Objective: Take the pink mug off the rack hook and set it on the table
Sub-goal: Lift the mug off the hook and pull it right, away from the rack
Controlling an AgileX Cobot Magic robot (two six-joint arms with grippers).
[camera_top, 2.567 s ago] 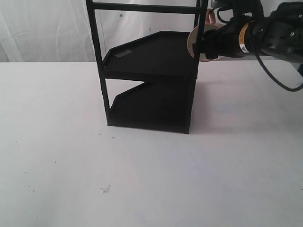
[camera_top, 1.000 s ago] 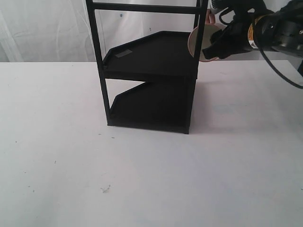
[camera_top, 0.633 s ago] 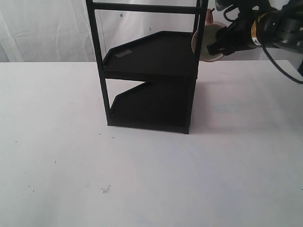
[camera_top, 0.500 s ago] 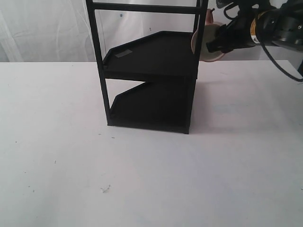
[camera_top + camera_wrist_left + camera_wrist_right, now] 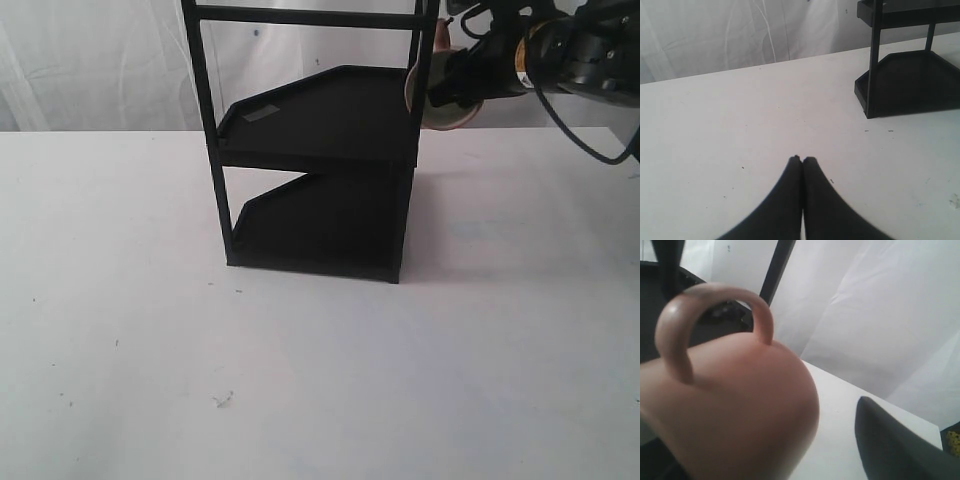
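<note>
The pink mug (image 5: pixel 443 108) hangs tilted at the rack's (image 5: pixel 320 130) top right post, cream inside toward the rack, handle (image 5: pixel 441 35) up by the post. The rack hook is too small to make out. My right gripper (image 5: pixel 458 85) reaches in from the right and sits around the mug's body. In the right wrist view the mug (image 5: pixel 740 405) fills the near side, and one dark finger (image 5: pixel 890 440) stands apart from it with white table between; the other finger is hidden. My left gripper (image 5: pixel 802 159) is shut and empty, high over the table (image 5: pixel 740 110).
The rack (image 5: pixel 910 90) has two angled black trays and stands mid-table (image 5: pixel 300 380), its frame rising out of view. A white curtain (image 5: pixel 100 60) hangs behind. Small dark specks (image 5: pixel 222 400) dot the tabletop.
My right arm has risen a little and shifted beside the post. The mug's body has swung slightly right, its handle staying up by the post. The left gripper's earlier position is not shown.
</note>
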